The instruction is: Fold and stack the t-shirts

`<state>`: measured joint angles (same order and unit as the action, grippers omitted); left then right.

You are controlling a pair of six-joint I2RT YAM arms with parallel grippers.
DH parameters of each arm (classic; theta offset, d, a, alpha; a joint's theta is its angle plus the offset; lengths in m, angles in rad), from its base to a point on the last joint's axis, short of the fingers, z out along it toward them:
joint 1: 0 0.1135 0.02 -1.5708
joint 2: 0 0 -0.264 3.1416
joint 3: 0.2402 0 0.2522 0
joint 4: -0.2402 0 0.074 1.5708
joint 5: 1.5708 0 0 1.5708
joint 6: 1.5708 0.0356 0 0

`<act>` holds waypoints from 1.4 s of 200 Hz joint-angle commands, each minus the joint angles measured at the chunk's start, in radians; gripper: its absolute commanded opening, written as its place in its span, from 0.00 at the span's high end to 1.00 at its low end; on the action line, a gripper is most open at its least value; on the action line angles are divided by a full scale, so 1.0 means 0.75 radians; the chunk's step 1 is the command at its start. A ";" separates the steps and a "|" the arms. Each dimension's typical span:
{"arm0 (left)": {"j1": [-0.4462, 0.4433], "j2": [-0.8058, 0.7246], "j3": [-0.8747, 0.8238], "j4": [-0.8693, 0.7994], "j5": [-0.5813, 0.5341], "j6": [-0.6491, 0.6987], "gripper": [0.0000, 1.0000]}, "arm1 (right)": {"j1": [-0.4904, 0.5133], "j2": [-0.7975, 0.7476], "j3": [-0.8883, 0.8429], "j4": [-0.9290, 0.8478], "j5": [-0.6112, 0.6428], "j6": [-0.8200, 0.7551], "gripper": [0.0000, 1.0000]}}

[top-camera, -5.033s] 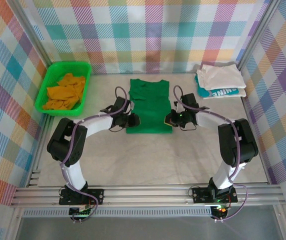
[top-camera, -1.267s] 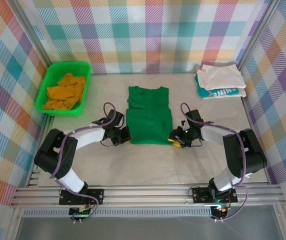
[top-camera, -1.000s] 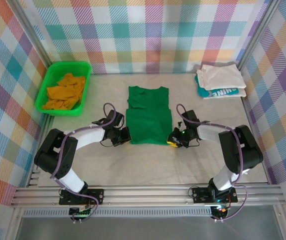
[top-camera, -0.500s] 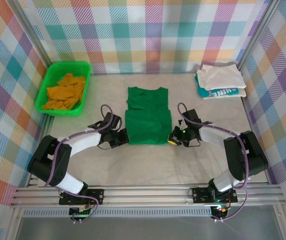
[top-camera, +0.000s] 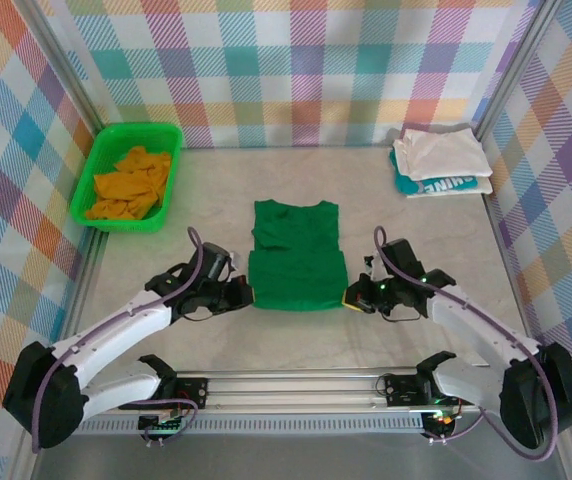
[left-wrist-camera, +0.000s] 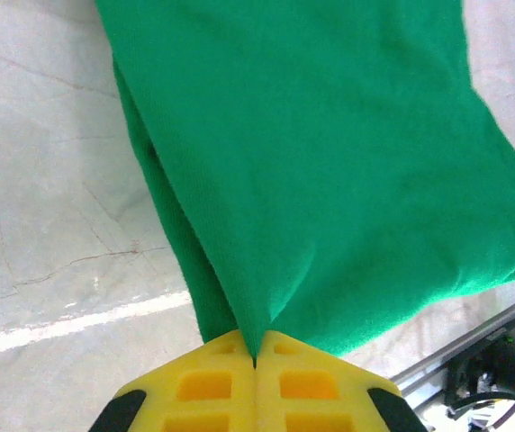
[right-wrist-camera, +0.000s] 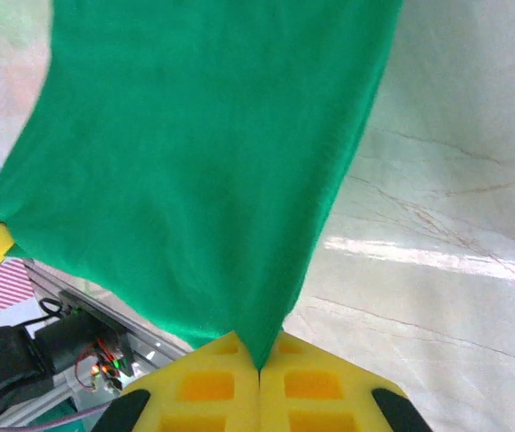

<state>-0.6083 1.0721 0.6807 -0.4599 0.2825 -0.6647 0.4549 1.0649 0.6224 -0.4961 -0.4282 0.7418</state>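
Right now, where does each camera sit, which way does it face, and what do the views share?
Top external: above and behind the bases, looking down at the table; left arm and right arm show, jaws shut on near corners of the green t-shirt.
Left wrist: on the left arm, looking along its yellow jaws at the pinched corner.
Right wrist: likewise on the right arm.
Shared: both wrist views show that shirt from opposite corners.

Light: bright, even, from overhead; shadows faint and soft.
Glare: white streaks on the table [right-wrist-camera: 420,256] in both my wrist views.
Focus: my yellow fingertips [left-wrist-camera: 212,387] slightly soft; the right wrist view's top-left corner is blurred.
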 commanded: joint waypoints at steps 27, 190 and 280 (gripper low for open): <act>0.075 0.175 0.400 -0.066 -0.055 0.118 1.00 | -0.052 0.189 0.388 -0.072 0.102 -0.098 1.00; 0.370 0.943 1.016 0.047 -0.114 0.427 1.00 | -0.249 0.974 1.131 0.110 0.176 -0.267 1.00; 0.420 1.311 1.448 -0.121 -0.305 0.474 0.75 | -0.271 1.501 1.777 0.019 0.085 -0.264 0.71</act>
<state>-0.3088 2.0041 1.6764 -0.4786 0.1467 -0.3325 0.2653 2.1014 1.8153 -0.4431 -0.3195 0.5564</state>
